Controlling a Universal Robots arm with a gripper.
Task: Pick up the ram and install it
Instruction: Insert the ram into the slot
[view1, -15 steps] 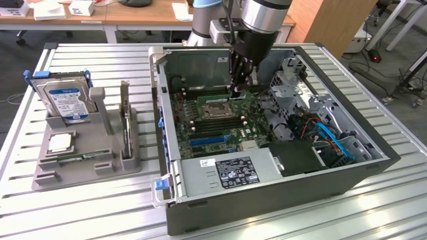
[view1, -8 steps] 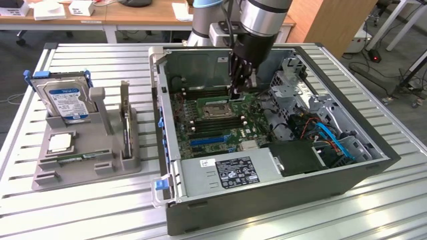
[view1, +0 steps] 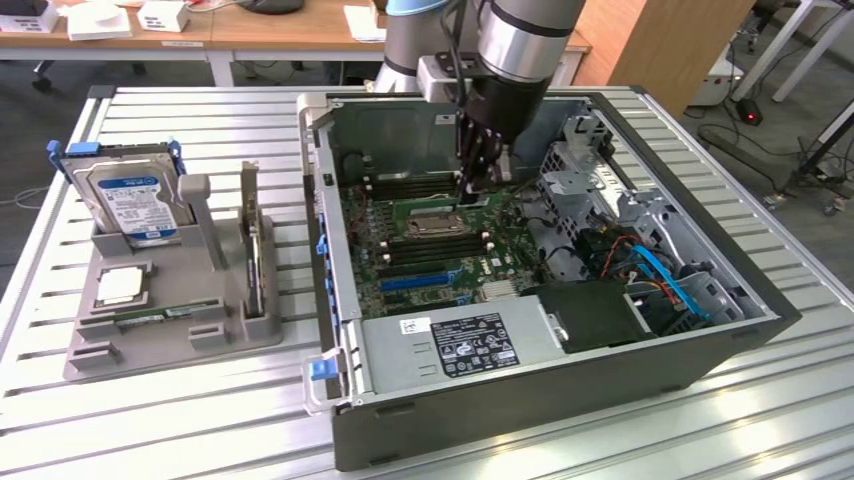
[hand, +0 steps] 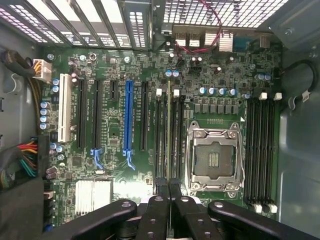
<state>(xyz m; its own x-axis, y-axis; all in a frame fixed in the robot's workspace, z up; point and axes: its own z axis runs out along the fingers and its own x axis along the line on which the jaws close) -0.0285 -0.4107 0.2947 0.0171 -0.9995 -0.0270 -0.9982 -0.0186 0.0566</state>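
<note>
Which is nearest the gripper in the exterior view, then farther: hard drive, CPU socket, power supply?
From the gripper, shut on the ram:
1. CPU socket, just beside it on the motherboard.
2. Power supply, at the near end of the case.
3. Hard drive, outside the case, at the exterior view's left.

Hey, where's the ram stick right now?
Inside the open computer case, gripped edge-on by the gripper, the ram runs along the black memory slots beside the empty processor socket in the wrist view.

Lab/workshop: open PC case (view1: 534, 410) on slatted alu bench (view1: 134, 420), desks (view1: 200, 35) behind.
</note>
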